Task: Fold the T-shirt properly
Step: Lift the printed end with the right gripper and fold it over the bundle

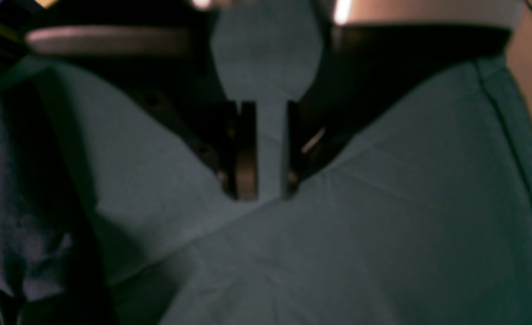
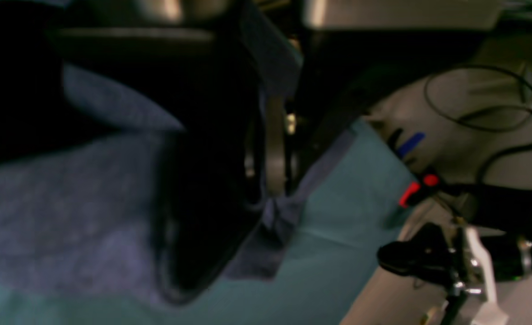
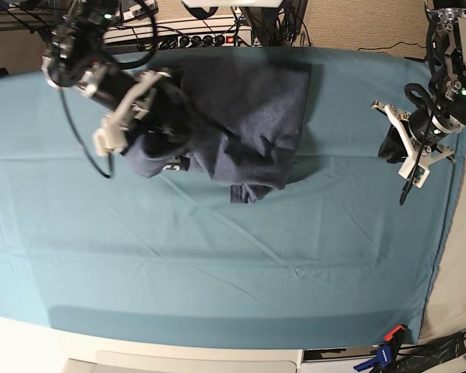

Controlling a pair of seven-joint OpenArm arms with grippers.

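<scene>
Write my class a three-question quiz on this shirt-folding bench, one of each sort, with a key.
1. True or false: the heathered navy cotton T-shirt lies flat and neatly folded.
2. Which gripper is shut on the T-shirt? A left gripper B right gripper
3. Fill in: the left gripper's jaws stand apart over the bare teal ____.

Key: 1 false, it is bunched up; 2 B; 3 table cloth.

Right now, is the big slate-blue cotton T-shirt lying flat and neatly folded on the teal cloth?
No. In the base view the slate-blue T-shirt lies bunched and creased on the teal table cloth, one edge pinched in the right gripper.
</scene>
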